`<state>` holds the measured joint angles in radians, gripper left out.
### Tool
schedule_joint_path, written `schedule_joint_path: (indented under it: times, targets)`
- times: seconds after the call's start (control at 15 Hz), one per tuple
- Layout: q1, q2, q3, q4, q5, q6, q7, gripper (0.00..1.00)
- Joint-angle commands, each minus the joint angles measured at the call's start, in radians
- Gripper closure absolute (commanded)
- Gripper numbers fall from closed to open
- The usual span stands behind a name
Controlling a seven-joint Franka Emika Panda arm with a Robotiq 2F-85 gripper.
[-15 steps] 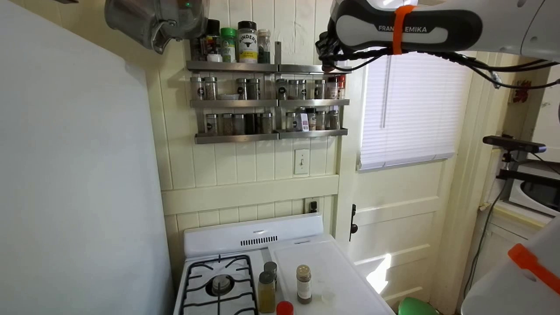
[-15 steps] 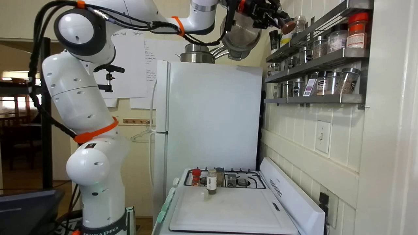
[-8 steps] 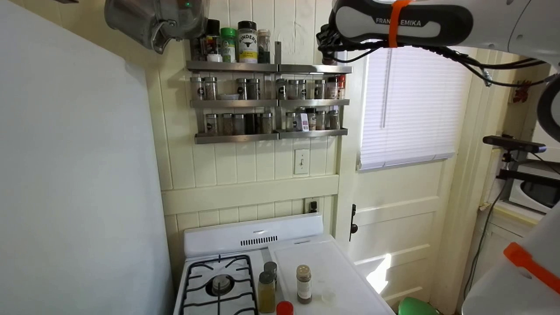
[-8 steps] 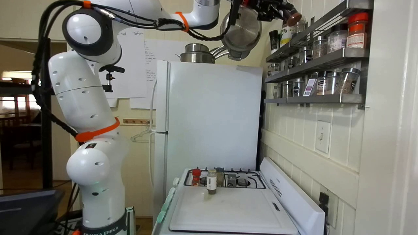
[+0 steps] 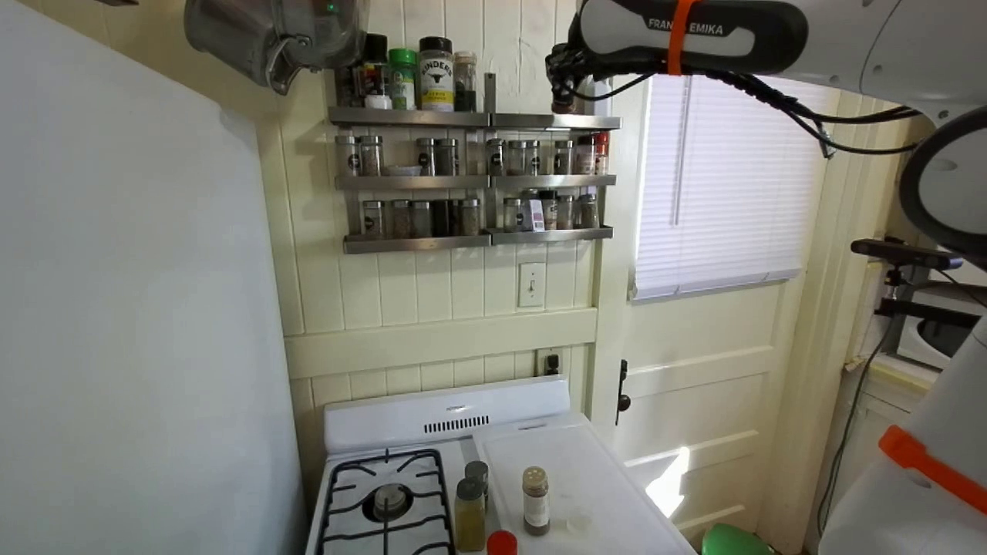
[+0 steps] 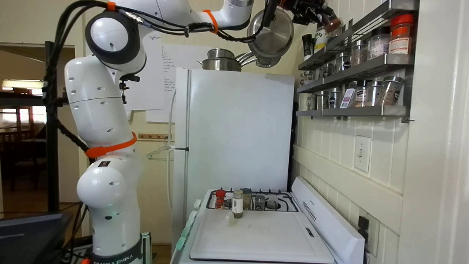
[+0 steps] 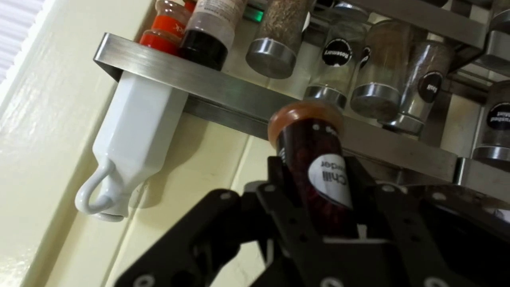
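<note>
My gripper (image 7: 314,169) is shut on a dark red chili powder jar (image 7: 328,175), with a finger on each side of it. The jar's brown end points away from the palm, towards the steel top shelf (image 7: 239,95). In both exterior views the gripper (image 5: 567,69) (image 6: 311,13) and the jar (image 5: 564,107) (image 6: 331,25) are at the front of the top shelf (image 5: 540,122). I cannot tell whether the jar touches the shelf. A white bottle with a ring handle (image 7: 135,123) stands on that shelf beside the jar. The wrist picture appears upside down.
Lidded spice jars (image 7: 275,52) line the middle shelf (image 5: 551,181). Taller bottles (image 5: 436,77) stand on the top shelf's far part. A steel pot (image 6: 271,36) hangs near the fridge (image 6: 238,128). The stove (image 6: 263,234) below carries several spice jars (image 6: 237,203).
My gripper has moved with the jar towards the shelf. The jar's end rose, then came down slightly in an exterior view. The jars on the stove have not moved.
</note>
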<state>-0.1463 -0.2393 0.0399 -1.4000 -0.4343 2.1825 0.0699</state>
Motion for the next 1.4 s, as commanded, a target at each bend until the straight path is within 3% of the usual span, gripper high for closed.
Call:
schedule_joint_path:
  times: [0.0, 1.33]
  targets:
    - [0.026, 0.044, -0.018, 0.080, 0.033, -0.046, -0.038, 0.84]
    - [0.010, 0.172, -0.031, 0.284, 0.131, -0.151, -0.091, 0.84]
